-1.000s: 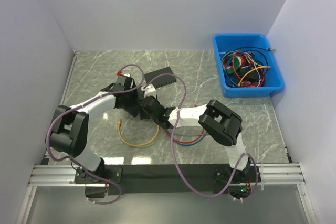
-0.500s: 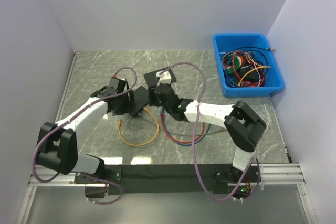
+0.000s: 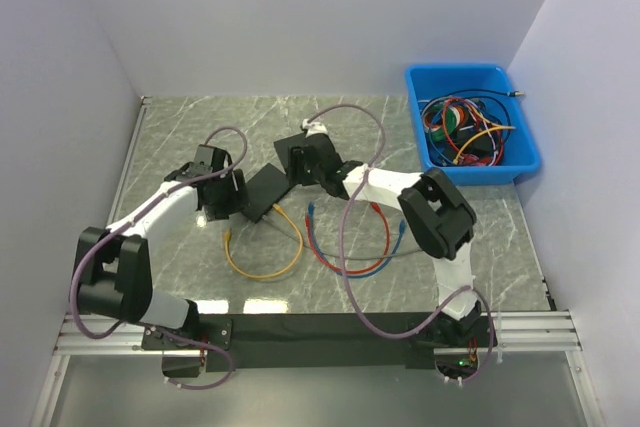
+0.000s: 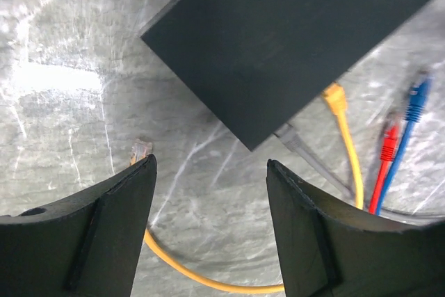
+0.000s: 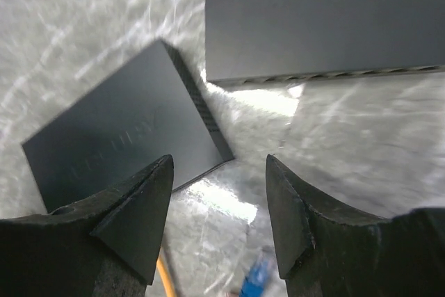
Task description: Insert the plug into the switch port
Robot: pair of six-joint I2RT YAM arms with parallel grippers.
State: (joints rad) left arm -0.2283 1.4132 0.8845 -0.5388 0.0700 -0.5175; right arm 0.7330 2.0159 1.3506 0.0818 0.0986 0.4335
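A small black box (image 3: 265, 193) lies flat mid-table. A larger black box (image 3: 291, 151) lies just behind it, partly under my right arm. In the left wrist view the small box (image 4: 299, 39) fills the top. A yellow plug (image 4: 335, 98) and a grey cable (image 4: 306, 152) lie against its lower edge; I cannot tell if they are inserted. Blue (image 4: 417, 95) and red (image 4: 388, 145) plugs lie loose to the right. My left gripper (image 4: 212, 172) is open and empty, just left of the box (image 3: 228, 195). My right gripper (image 5: 219, 172) is open and empty, over the gap between both boxes.
A yellow cable loop (image 3: 262, 259) with a clear plug end (image 4: 141, 149) lies in front of the small box. Red and blue cables (image 3: 352, 252) curve to the right. A blue bin (image 3: 520, 162) of cables stands at the back right. White walls close in three sides.
My left gripper has drawn back to the left, off the small box. My right gripper has moved toward the back, over the larger box. The small box and the plugs now show.
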